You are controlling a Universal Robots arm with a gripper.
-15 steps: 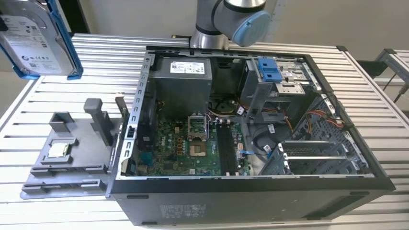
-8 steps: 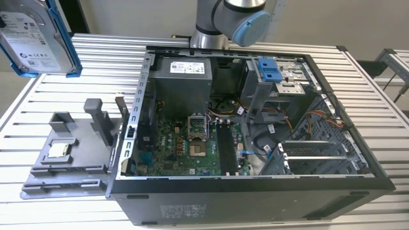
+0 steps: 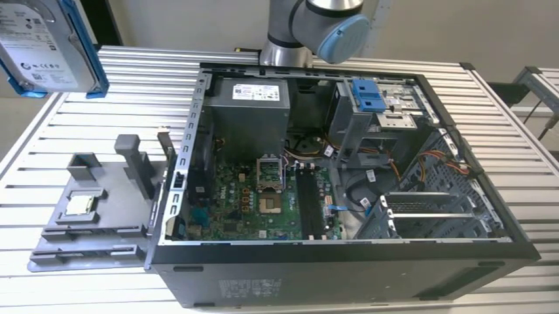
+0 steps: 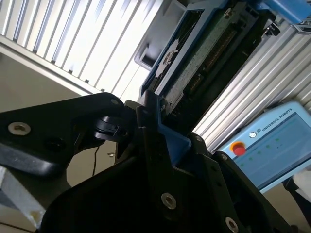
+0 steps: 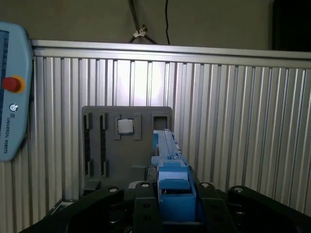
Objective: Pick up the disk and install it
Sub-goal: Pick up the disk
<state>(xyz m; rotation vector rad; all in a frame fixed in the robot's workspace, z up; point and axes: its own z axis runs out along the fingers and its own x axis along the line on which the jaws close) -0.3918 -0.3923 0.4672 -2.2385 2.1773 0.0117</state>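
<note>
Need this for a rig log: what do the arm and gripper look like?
The arm is a silver-grey tube with rounded joints, one closed by a pale blue round cap. The gripper is matte black, built of angular linked plates fastened with small silver screws.

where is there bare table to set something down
Bare table lies beyond the grey tray, on the exterior view's left of the computer case, and in a narrower strip along the case's other side. Inside the case it is crowded with boards and cables. The gripped disk hangs above the tray.
</note>
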